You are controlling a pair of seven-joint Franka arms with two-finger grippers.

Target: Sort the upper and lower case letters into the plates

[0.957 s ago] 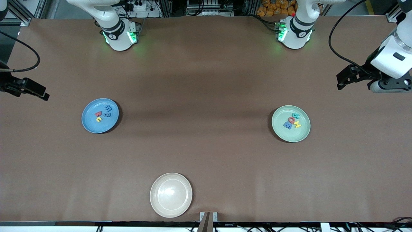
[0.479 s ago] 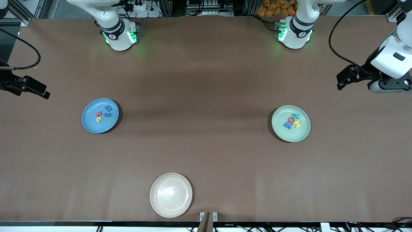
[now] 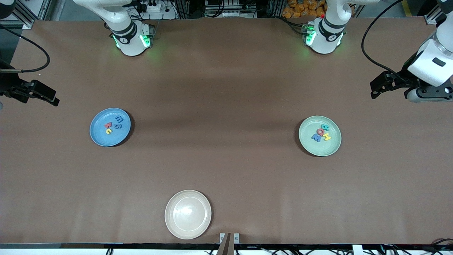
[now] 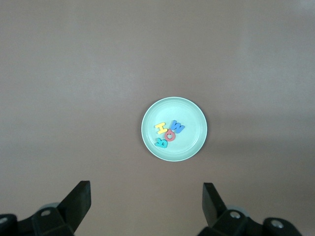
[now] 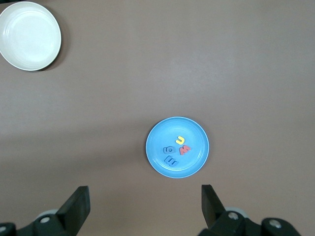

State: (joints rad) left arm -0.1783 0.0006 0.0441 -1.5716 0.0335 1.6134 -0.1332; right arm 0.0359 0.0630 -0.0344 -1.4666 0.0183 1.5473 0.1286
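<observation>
Three plates sit on the brown table (image 3: 226,88). Nearest the front camera is the cream plate (image 3: 188,214), with nothing in it. Farther up, the blue plate (image 3: 110,127) lies toward the right arm's end and the mint plate (image 3: 320,136) toward the left arm's end, well apart from each other.

Four letters lie in the blue plate: a yellow one (image 5: 180,141), a red one (image 5: 185,150) and two blue ones (image 5: 170,148), close together. Four more lie in the mint plate: a yellow H (image 4: 161,128), a blue W (image 4: 178,127), a red O (image 4: 170,135) and a teal B (image 4: 160,142), touching in a cluster.

Both grippers hang in the air, released and holding nothing. The right gripper (image 3: 42,94) is over the table's edge at its own end, well apart from the blue plate; its fingers (image 5: 78,204) stand wide. The left gripper (image 3: 382,86) is over the table near its own end, well apart from the mint plate, fingers (image 4: 81,196) spread likewise.
</observation>
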